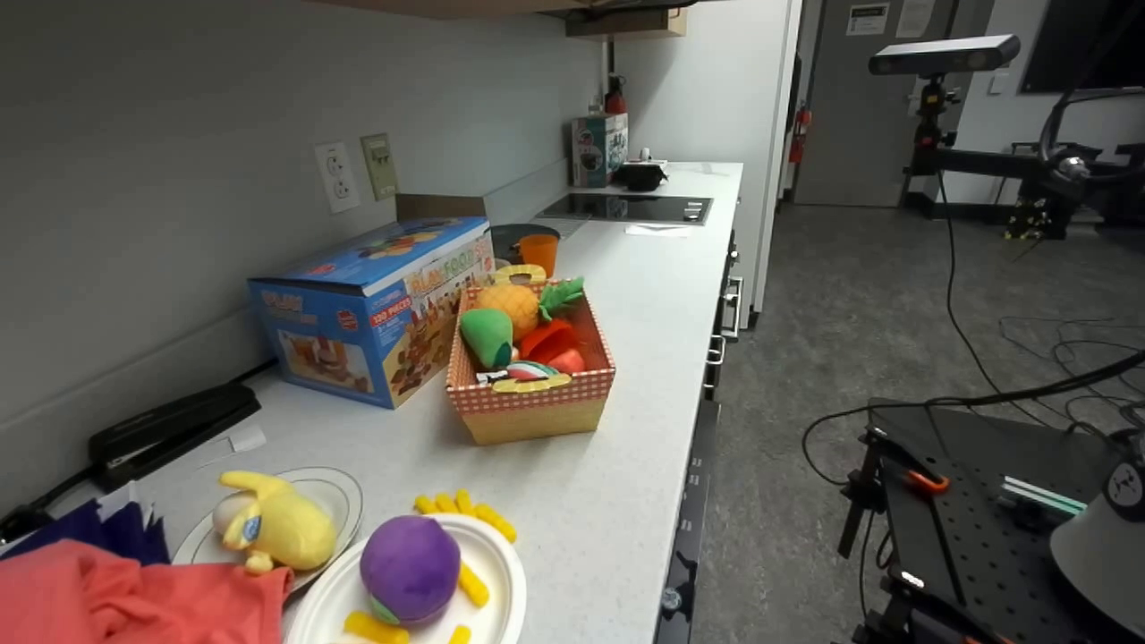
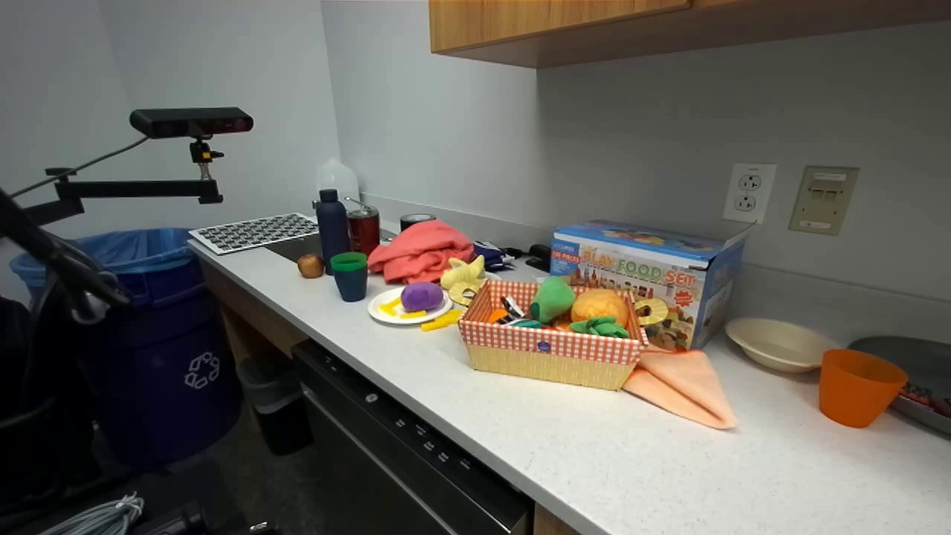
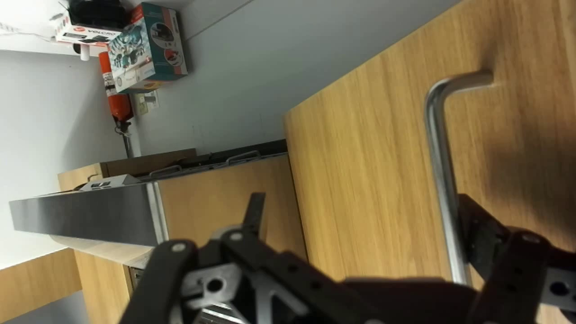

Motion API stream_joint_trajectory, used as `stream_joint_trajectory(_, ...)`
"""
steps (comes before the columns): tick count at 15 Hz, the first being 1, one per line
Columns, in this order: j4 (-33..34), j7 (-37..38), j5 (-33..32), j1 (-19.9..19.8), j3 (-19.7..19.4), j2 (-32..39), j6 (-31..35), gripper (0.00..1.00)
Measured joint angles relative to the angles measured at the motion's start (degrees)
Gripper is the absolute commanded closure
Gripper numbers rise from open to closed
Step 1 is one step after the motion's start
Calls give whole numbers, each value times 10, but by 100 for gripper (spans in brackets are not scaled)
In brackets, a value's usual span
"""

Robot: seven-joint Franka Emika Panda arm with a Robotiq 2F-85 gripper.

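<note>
Your tool (image 3: 360,202) is spread wide, clasping nothing; the wrist view shows the metal handle (image 3: 444,175) between its fingers (image 3: 255,211), toward three o'clock, close by one finger, contact unclear.

This is a kitchen, seemingly inside a lab or office. A long counter (image 1: 640,313) with a cooktop (image 1: 617,207) set into it, a dishwasher (image 2: 397,449) below and a wooden cabinet (image 3: 366,175) show the kitchen. The recycling bin (image 2: 152,371), fire extinguisher (image 3: 119,107), grey door (image 1: 868,134) bearing notices (image 1: 868,19), mounted camera (image 1: 946,55), perforated table (image 1: 1002,563) and loose cables (image 1: 953,268) suggest the workplace.
</note>
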Motion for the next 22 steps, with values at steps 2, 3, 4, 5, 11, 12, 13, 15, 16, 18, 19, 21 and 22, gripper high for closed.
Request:
stream_joint_trajectory(2,2,-36,19,-4,5,-4,-14,0)
stream_joint_trajectory(3,2,-69,48,-16,16,-3,-18,0)
stream_joint_trajectory(4,1,-95,76,-32,30,-1,-19,0)
stream_joint_trajectory(5,0,-117,103,-49,47,3,-19,0)
stream_joint_trajectory(11,-6,-187,220,-146,139,15,-14,0)
stream_joint_trajectory(12,-7,-189,229,-159,152,16,-12,0)
stream_joint_trajectory(13,-8,-189,236,-171,164,17,-10,0)
stream_joint_trajectory(15,-11,-189,247,-194,185,18,-1,0)
stream_joint_trajectory(16,-14,-189,251,-205,194,18,5,0)
stream_joint_trajectory(18,-18,-189,259,-224,210,18,16,0)
stream_joint_trajectory(19,-19,-190,263,-231,217,18,18,0)
stream_joint_trajectory(21,-16,-206,275,-231,220,18,10,0)
stream_joint_trajectory(22,-11,-231,291,-216,210,17,-5,0)
